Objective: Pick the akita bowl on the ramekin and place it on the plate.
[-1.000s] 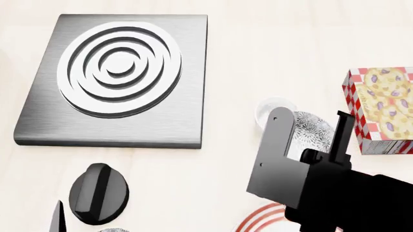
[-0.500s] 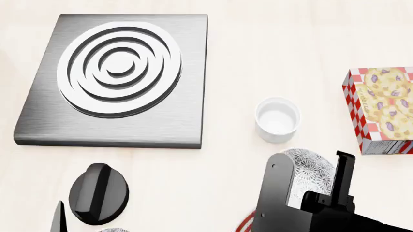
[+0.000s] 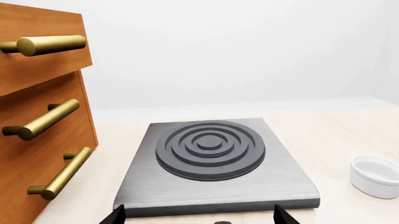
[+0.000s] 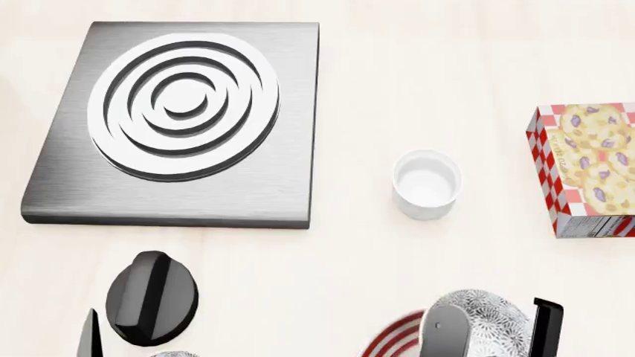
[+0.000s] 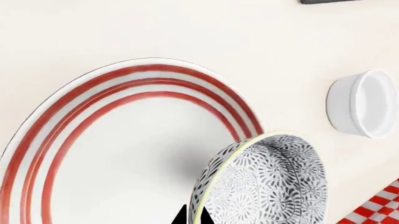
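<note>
In the head view the frame's lower edge cuts off the right end effector (image 4: 493, 331), the bowl (image 4: 481, 320) and all but a sliver of the plate (image 4: 392, 338). The box (image 4: 587, 169) runs off the side. The left end effector (image 3: 198, 215) shows only two dark fingertips, so its state is unclear.

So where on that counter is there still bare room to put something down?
The widest free patch lies behind the ramekin, to the right of the stove plate. The plate has a bare middle. It is crowded near the right gripper, which carries the akita bowl, and by the snack box.
</note>
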Robot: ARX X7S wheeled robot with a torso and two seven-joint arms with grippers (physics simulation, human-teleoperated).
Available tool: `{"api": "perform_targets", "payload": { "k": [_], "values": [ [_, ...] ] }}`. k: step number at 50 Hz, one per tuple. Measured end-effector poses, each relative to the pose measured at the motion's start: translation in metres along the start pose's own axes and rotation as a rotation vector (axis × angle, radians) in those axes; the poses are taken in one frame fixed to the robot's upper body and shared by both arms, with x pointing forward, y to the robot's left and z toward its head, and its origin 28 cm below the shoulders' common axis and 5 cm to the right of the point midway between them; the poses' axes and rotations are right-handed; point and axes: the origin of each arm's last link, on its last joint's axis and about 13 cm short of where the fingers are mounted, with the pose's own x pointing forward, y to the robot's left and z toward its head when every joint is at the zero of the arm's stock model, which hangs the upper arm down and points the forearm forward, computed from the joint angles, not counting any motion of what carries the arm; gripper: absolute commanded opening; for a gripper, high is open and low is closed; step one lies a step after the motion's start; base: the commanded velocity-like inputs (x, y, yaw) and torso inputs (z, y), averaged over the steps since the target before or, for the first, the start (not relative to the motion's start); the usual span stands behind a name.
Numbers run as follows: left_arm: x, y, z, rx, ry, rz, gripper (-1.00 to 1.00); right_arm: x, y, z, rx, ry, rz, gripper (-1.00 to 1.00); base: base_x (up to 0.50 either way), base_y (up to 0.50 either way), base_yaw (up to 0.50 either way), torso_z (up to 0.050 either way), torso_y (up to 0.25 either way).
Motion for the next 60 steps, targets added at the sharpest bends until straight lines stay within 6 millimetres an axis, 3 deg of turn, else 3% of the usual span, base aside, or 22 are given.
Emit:
{"api": "perform_targets", "payload": {
  "k": [29, 60],
  "values": [
    [0.0, 0.0, 0.0, -0.003, 0.002, 0.001, 1.0, -0.004, 0.037, -0.007, 0.005, -0.018, 0.068, -1.0, 0.0, 0.0, 0.0, 0.0, 0.0],
    [0.0, -0.001, 0.0, -0.003, 0.004, -0.002, 1.0, -0.004, 0.045, -0.015, 0.043, -0.01, 0.054, -1.0, 0.0, 0.0, 0.0, 0.0, 0.0]
  ]
}}
